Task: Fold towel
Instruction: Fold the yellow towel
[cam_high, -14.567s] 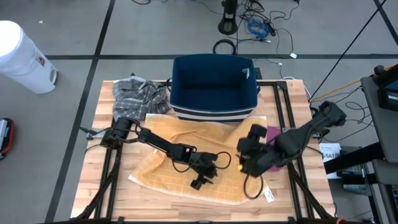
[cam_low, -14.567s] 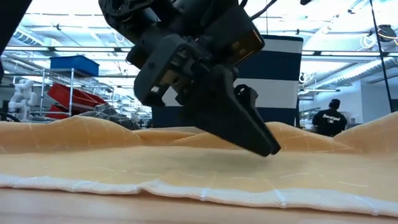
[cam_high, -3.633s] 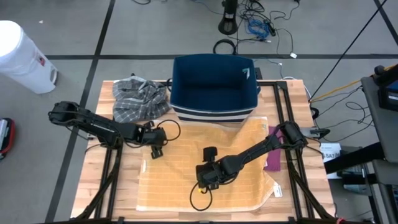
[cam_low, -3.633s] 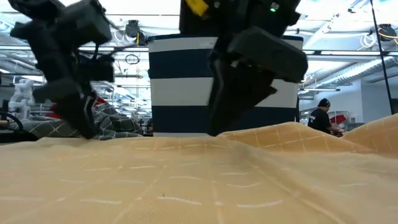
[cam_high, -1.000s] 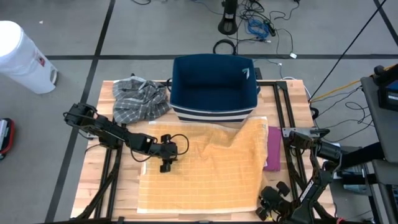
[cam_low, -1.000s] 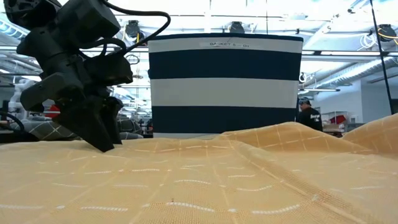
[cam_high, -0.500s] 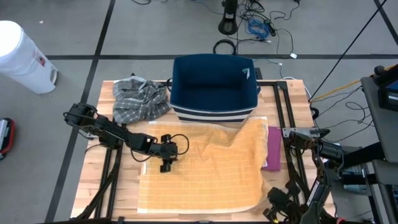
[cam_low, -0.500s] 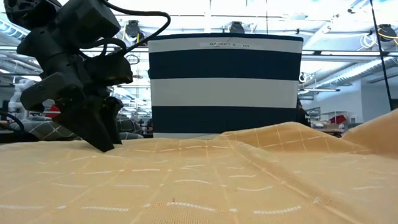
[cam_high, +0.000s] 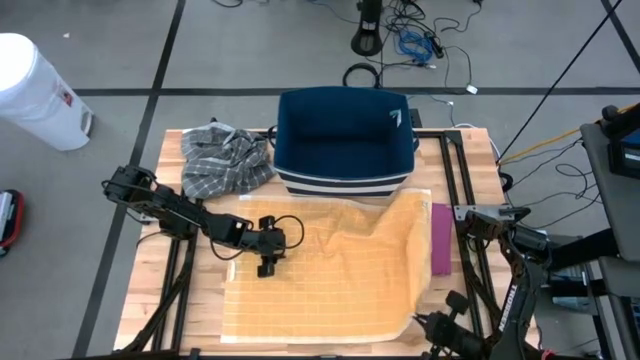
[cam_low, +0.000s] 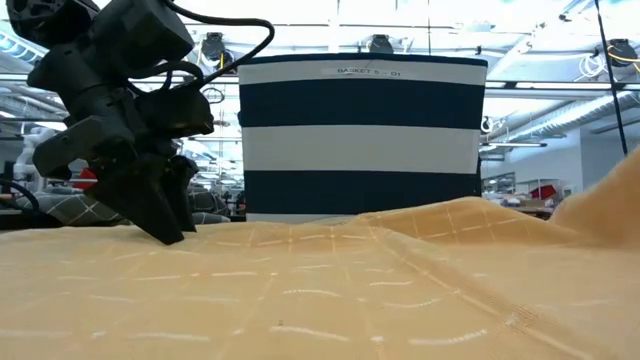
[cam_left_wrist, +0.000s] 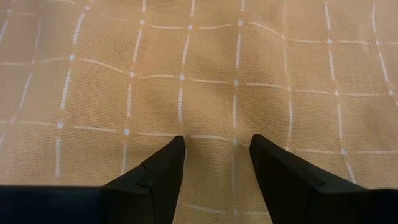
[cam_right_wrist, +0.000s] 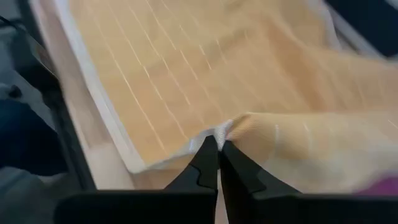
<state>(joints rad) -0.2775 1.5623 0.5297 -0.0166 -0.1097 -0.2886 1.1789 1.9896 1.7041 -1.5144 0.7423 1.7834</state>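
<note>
Yellow towel (cam_high: 330, 275) corner now pinched shut in right hand (cam_right_wrist: 217, 144) (left hand (cam_left_wrist: 214, 147) spread).

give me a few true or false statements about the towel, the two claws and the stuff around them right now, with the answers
1. The right claw is shut on a corner of the yellow towel. True.
2. The left claw is closed tight on a fold of the towel. False: its fingers stand apart, tips resting on the flat cloth.
3. A striped basket stands at the far edge of the towel. True.
4. The grey checked cloth lies inside the basket. False: it sits bunched on the table beside the basket.
5. The towel is already folded in half. False: it lies mostly spread out, with only the right claw's corner lifted.
</note>
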